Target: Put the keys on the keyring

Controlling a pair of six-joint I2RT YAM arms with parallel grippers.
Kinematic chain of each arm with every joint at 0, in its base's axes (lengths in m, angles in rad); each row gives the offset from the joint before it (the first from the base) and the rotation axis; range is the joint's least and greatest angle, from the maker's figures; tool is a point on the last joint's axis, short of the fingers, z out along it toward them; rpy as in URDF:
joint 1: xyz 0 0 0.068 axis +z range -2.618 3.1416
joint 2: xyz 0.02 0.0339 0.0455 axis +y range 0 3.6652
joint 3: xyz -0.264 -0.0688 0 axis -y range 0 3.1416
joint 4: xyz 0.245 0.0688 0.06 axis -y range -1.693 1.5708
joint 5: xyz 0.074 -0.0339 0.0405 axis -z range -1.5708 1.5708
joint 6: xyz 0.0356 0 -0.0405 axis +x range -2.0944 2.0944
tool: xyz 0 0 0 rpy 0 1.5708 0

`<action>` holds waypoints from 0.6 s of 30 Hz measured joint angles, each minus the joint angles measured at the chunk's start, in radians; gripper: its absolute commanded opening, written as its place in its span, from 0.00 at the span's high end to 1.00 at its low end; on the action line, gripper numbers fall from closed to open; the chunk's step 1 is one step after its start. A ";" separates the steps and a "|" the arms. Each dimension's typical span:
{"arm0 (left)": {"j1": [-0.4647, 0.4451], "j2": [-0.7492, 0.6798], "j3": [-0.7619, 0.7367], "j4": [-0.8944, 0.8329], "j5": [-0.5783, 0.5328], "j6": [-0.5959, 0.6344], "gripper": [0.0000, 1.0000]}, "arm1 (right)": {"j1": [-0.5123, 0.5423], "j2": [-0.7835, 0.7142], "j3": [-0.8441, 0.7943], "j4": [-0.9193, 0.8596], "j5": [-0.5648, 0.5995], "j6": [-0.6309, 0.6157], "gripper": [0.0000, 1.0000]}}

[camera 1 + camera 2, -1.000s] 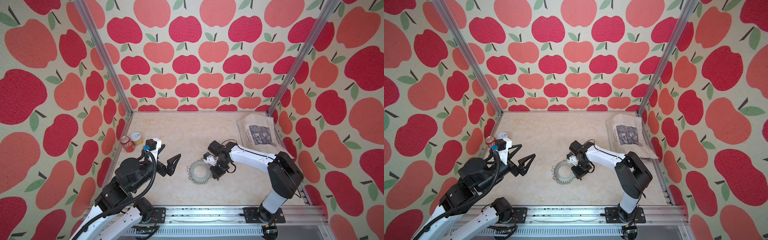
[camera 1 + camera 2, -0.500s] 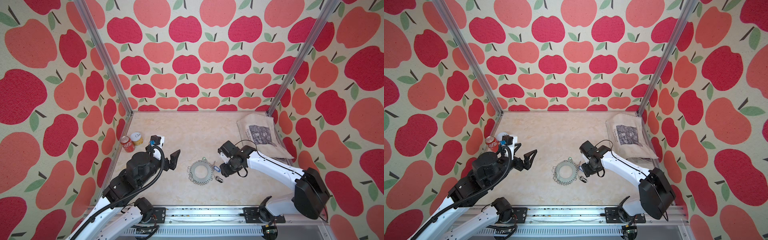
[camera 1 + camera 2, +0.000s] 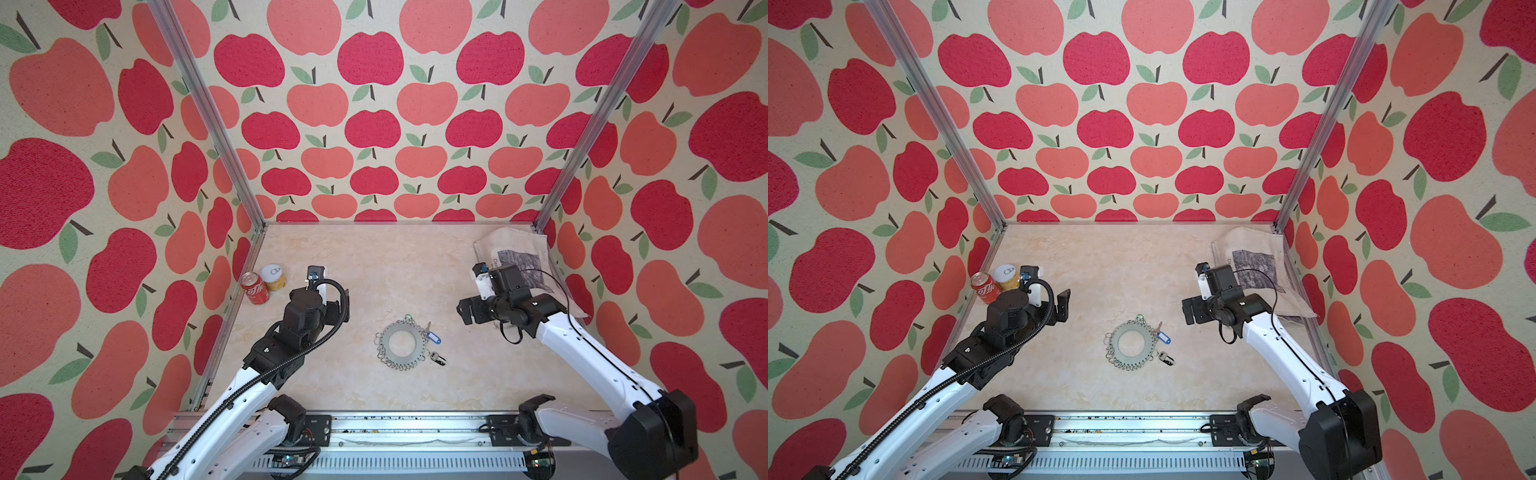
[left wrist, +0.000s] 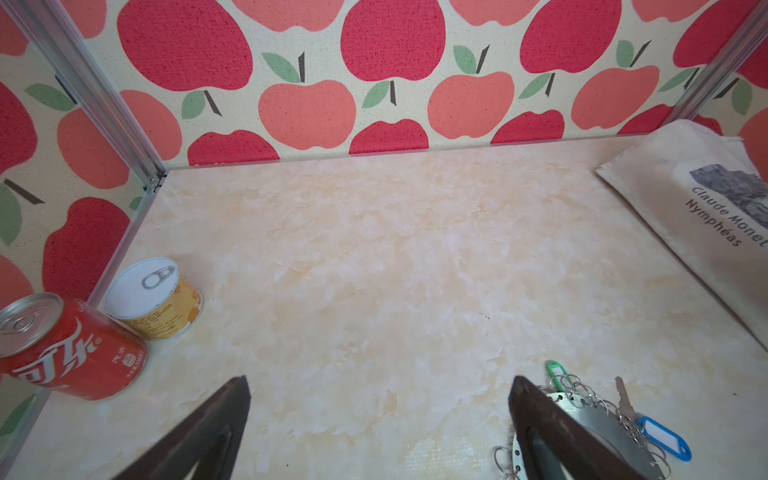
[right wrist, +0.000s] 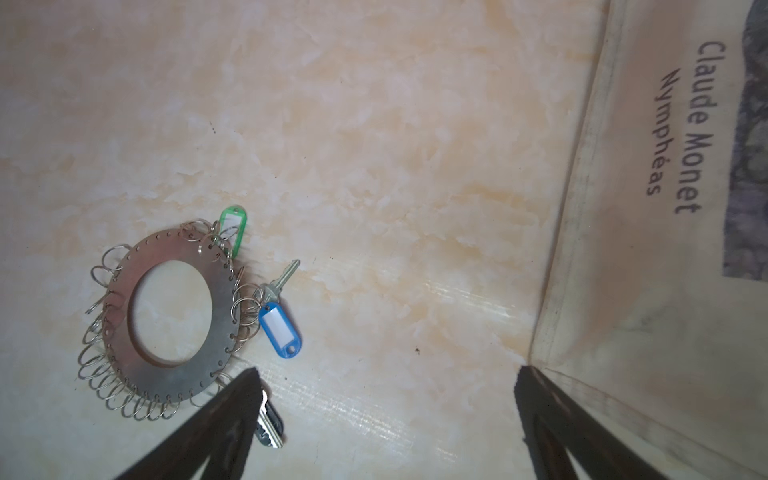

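Note:
The keyring [image 3: 384, 343] [image 3: 1118, 351] [image 5: 183, 378] lies flat mid-table, a silver-grey disc fringed with wire rings; a green tag [image 5: 232, 228] hangs at its rim. The blue-tagged key [image 3: 434, 338] [image 3: 1165, 337] [image 5: 279, 330] [image 4: 665, 438] sits at the rim on the right, among the wire rings. The black-headed key [image 3: 438, 357] [image 3: 1167, 357] [image 5: 270, 419] lies just nearer, partly hidden by a right finger. My right gripper [image 3: 467, 309] [image 3: 1192, 309] [image 5: 386, 370] hangs open and empty, right of the disc. My left gripper [image 3: 338, 307] [image 3: 1061, 307] [image 4: 378, 378] is open and empty, left of it.
A red cola can [image 3: 254, 288] and a short yellow tin [image 3: 274, 277] stand by the left wall. A printed canvas bag [image 3: 515, 253] lies in the back right corner, right behind my right wrist. The metal rail [image 3: 395, 428] borders the front.
My right gripper has opened wide and drawn back to the right, away from the keyring. My left arm is still on the left. Both keys now lie at the disc's rim.

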 measured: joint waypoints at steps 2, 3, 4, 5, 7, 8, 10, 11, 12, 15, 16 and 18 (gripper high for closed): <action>0.021 0.025 -0.027 0.048 -0.006 0.019 0.01 | -0.038 -0.020 -0.018 0.053 0.000 -0.022 0.01; 0.032 0.034 -0.047 0.080 -0.011 0.031 0.01 | -0.057 -0.029 -0.030 0.084 0.002 -0.034 0.01; 0.046 0.041 -0.074 0.121 -0.014 0.047 0.01 | -0.078 -0.036 -0.045 0.121 0.009 -0.047 0.01; 0.059 0.046 -0.097 0.153 -0.014 0.060 0.01 | -0.092 -0.040 -0.057 0.146 0.016 -0.055 0.01; 0.100 0.063 -0.149 0.228 -0.014 0.084 0.01 | -0.129 -0.042 -0.089 0.213 0.042 -0.074 0.01; 0.125 0.077 -0.173 0.264 -0.013 0.098 0.00 | -0.148 -0.042 -0.113 0.259 0.062 -0.085 0.01; 0.166 0.103 -0.213 0.342 -0.013 0.121 0.01 | -0.175 -0.040 -0.161 0.343 0.098 -0.104 0.01; 0.186 0.116 -0.237 0.387 -0.013 0.132 0.01 | -0.187 -0.035 -0.185 0.388 0.120 -0.113 0.01; 0.205 0.128 -0.259 0.430 -0.009 0.145 0.01 | -0.198 -0.024 -0.209 0.435 0.142 -0.125 0.01; 0.269 0.160 -0.302 0.533 0.017 0.172 0.01 | -0.219 0.027 -0.274 0.595 0.188 -0.166 0.01; 0.296 0.169 -0.312 0.570 0.031 0.177 0.01 | -0.222 0.043 -0.298 0.651 0.197 -0.180 0.01; 0.348 0.190 -0.335 0.661 0.056 0.188 0.01 | -0.225 0.090 -0.361 0.793 0.216 -0.219 0.01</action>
